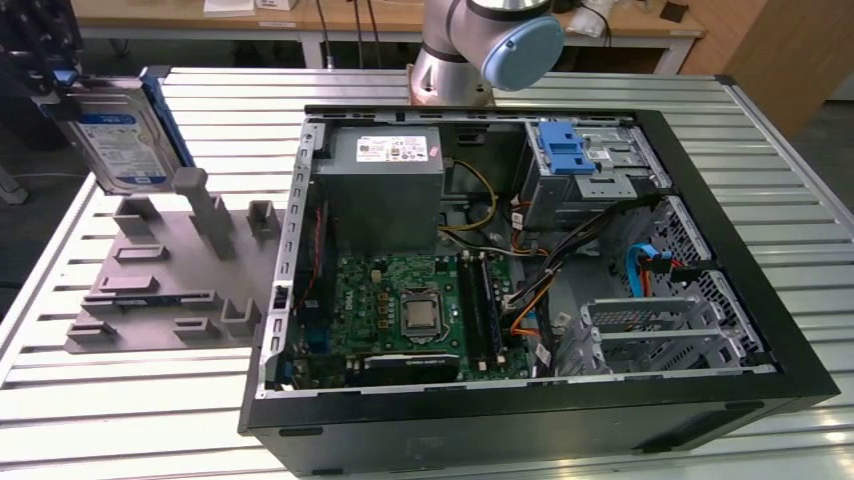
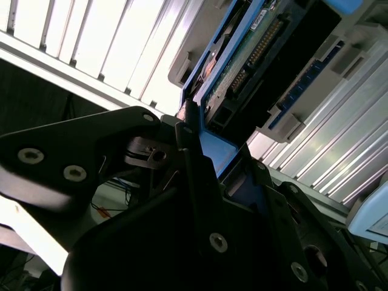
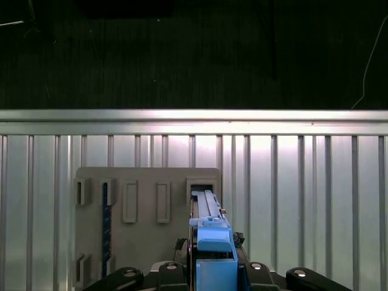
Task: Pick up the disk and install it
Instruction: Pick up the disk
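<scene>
We see the gripper (image 2: pixel 206 136) closed on the disk (image 1: pixel 123 135). In the second wrist view its dark fingers (image 2: pixel 191 142) clamp the blue frame (image 2: pixel 215 151) at one end of the disk, and no gap shows between finger and plastic. The same view shows the disk's underside, with a green circuit board and a row of connector pins.

We take the grey rack (image 1: pixel 174 280) as our landmark. In the exterior view the disk hangs upright over the rack's far corner, label facing the camera. Its lower edge is close above the rack's posts, and we cannot tell whether it touches them. In the first wrist view we look down along the disk's (image 3: pixel 209 212) thin edge onto the rack (image 3: pixel 145 242). It stands over a rectangular slot (image 3: pixel 203 185) at the rack's corner.

The rack lies flat on the slatted metal table (image 1: pixel 134 400). Just beside the rack, on the exterior view's right, lies the open case (image 1: pixel 534 430), almost touching it. Inside the case, the green board (image 1: pixel 414 310) and the grey supply (image 1: pixel 387 190) sit on the side nearest the rack. The silver cage (image 1: pixel 587 170) with its blue latch (image 1: pixel 567 150) sits at the case's far corner, well apart from the rack. The arm's base (image 1: pixel 481 45) stands beyond the case.
</scene>
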You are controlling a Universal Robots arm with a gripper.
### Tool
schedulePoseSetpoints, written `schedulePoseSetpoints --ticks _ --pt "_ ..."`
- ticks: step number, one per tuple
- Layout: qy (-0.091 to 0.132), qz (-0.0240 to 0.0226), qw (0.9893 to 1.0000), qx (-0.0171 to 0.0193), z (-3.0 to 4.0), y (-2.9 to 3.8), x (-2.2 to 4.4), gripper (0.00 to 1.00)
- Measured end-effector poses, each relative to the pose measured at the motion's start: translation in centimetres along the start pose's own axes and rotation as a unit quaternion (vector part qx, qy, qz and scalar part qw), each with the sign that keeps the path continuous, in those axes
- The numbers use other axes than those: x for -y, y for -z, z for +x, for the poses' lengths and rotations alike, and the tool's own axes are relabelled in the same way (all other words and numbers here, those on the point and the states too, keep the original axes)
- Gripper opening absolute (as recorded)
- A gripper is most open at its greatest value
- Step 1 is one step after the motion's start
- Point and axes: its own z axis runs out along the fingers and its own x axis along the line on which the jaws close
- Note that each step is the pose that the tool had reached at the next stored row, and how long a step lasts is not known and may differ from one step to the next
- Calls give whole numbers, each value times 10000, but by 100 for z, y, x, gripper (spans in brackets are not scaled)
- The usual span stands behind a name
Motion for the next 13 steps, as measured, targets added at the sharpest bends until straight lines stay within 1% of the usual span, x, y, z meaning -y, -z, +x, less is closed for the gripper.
schedulePoseSetpoints --ticks 10,13 --pt "0 0 10000 0 0 61 -1 36" --pt "0 1 10000 0 0 68 -1 36"
